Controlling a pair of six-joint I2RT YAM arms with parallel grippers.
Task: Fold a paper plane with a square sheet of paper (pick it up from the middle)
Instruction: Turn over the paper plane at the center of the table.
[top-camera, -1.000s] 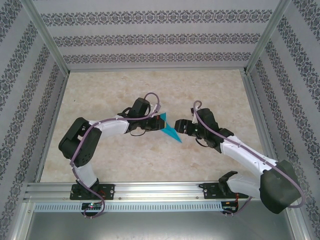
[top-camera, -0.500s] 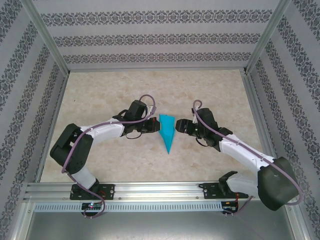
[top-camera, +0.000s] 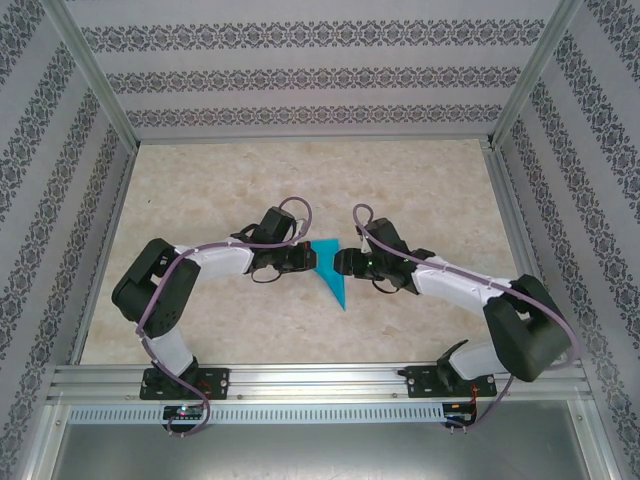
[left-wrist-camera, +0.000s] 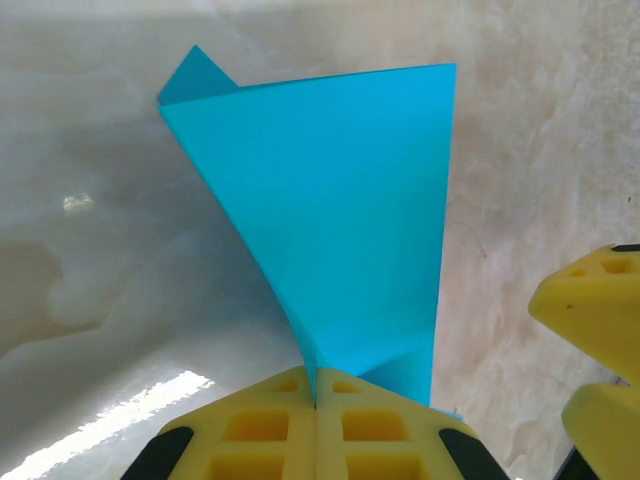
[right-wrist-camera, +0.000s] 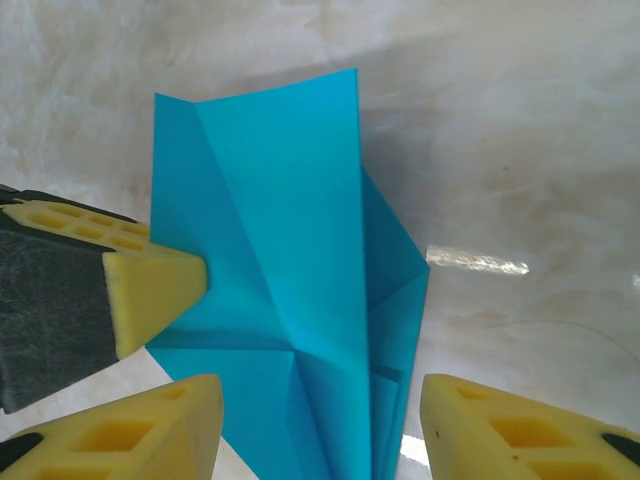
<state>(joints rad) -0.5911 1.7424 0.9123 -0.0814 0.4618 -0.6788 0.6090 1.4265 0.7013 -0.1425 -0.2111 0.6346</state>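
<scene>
The square sheet of paper (top-camera: 331, 274) is folded into a slim, pointed cyan paper plane shape, held above the table with its tip toward the near edge. My left gripper (left-wrist-camera: 316, 398) is shut on the paper plane (left-wrist-camera: 345, 200), pinching its lower fold. In the top view the left gripper (top-camera: 311, 262) meets the paper from the left. My right gripper (right-wrist-camera: 318, 432) is open, with its yellow fingers (right-wrist-camera: 500, 430) on either side of the creased paper (right-wrist-camera: 300, 250) and not pressing it. In the top view the right gripper (top-camera: 342, 262) comes in from the right.
A beige marbled tabletop (top-camera: 300, 180) lies under both arms. Patterned walls (top-camera: 310, 75) and an aluminium frame enclose it. A metal rail (top-camera: 320, 380) carrying the arm bases runs along the near edge. The left gripper's yellow finger (right-wrist-camera: 150, 285) shows in the right wrist view.
The right gripper has moved left up to the paper and its jaws have narrowed around it. The left gripper swung the paper so that its tip points toward the near edge.
</scene>
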